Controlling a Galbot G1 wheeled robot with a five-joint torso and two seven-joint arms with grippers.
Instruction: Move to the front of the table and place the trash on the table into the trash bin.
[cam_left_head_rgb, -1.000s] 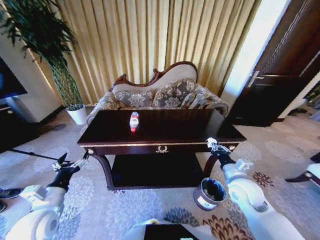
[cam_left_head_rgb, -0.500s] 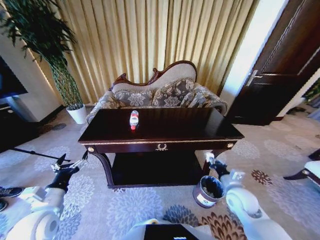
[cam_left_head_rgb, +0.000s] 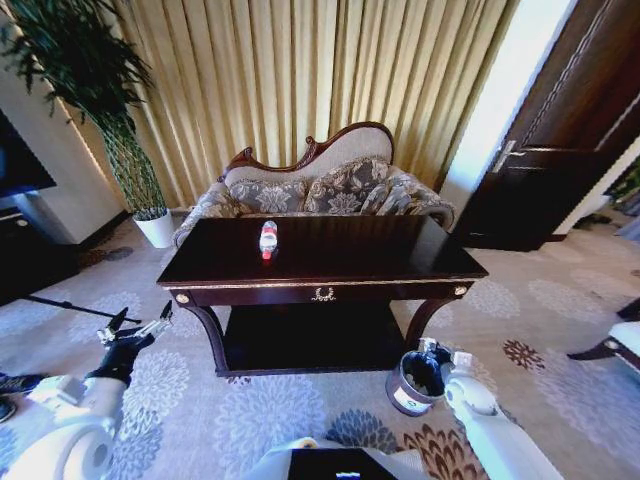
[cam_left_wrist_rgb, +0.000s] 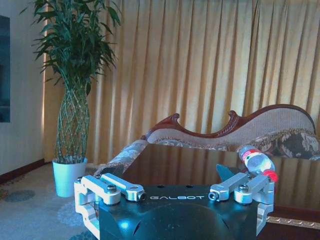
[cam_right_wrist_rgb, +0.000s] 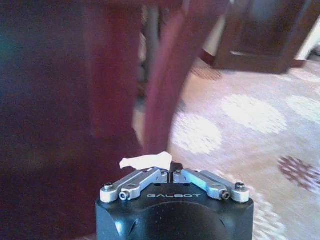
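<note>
Right now the right gripper (cam_left_head_rgb: 432, 348) sits low in the lower right of the head view, just over the open mouth of the trash bin (cam_left_head_rgb: 412, 385), which stands on the carpet beside the table's front right leg. In the right wrist view its fingers (cam_right_wrist_rgb: 145, 176) are pinched together on a small white scrap (cam_right_wrist_rgb: 144, 160), which juts out sideways past the tips. That scrap looks like crumpled paper: nearly weightless, soft, and likely to cling or flutter rather than drop cleanly, so I judge it needs a full opening of the fingers directly above the bin.

The left gripper (cam_left_head_rgb: 137, 331) hovers at the lower left of the head view, off the table's front left corner, its fingers (cam_left_wrist_rgb: 121, 185) spread wide with nothing between them.

On the dark glossy table (cam_left_head_rgb: 400, 262), a clear plastic bottle (cam_left_head_rgb: 268, 241) with a red label lies on its side toward the back, left of centre. It should be light and fairly stiff but round and smooth, prone to rolling on that polished top; gripping across the middle of its body seems safest.
</note>
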